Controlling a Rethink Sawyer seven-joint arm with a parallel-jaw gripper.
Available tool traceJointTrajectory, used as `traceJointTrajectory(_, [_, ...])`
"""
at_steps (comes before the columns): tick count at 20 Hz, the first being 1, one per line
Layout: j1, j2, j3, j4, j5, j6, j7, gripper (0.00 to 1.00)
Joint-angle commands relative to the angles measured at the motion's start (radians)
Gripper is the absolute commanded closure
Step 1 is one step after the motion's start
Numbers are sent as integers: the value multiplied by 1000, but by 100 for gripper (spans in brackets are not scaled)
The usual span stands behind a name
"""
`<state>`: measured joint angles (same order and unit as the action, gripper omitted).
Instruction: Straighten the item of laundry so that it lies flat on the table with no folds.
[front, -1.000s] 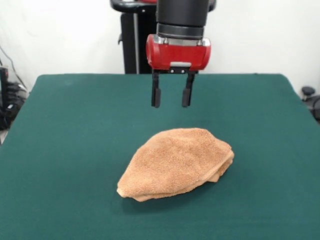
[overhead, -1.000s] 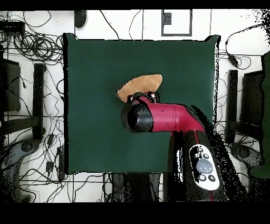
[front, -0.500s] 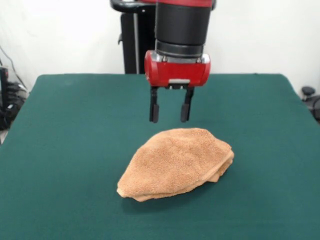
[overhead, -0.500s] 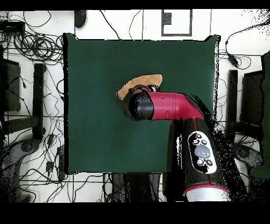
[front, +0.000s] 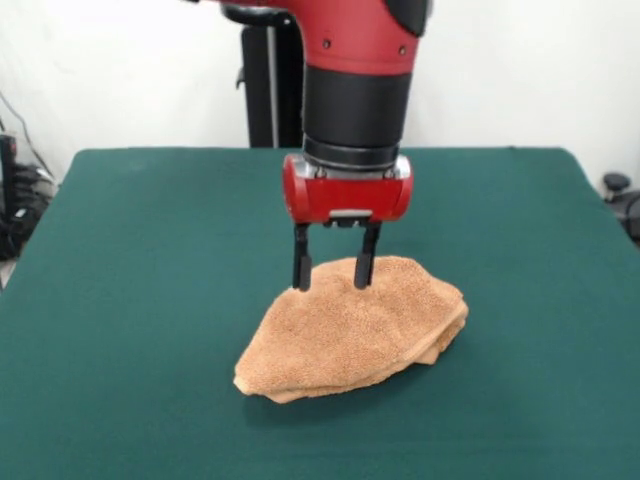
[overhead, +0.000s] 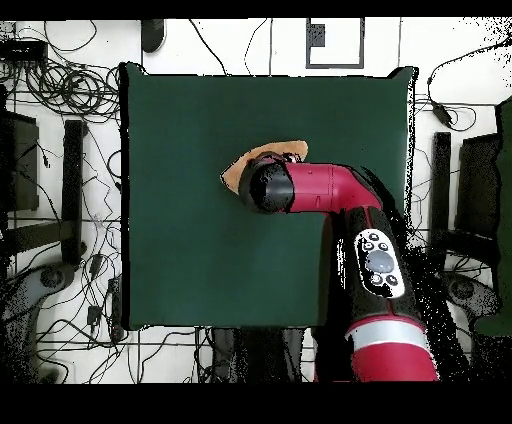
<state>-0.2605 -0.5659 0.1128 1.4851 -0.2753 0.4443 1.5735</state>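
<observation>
Front view gives you the gripper (front: 329, 271) with its jaws spread apart, tips at the top of the folded towel (front: 350, 330), which sits bunched near the middle of the table (front: 130, 270). Overhead, you see the green surface ringed by a white floor (overhead: 250, 45) strewn with black cables (overhead: 60, 85), the arm (overhead: 330, 190) covering most of the towel.

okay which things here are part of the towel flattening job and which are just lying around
Part of the job:
- towel, bunched and folded
- green table
- hand, open, tips at the towel's top

Just lying around:
- cables on the floor
- black stand behind the table
</observation>
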Motion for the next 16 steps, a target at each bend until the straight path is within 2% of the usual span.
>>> traceJointTrajectory(1, [-2,56,92,-7,22,-29,92,0])
traceJointTrajectory(8, [-33,80,116,5,22,-58,86,0])
traceJointTrajectory(16, [-86,153,162,14,-3,-131,59,0])
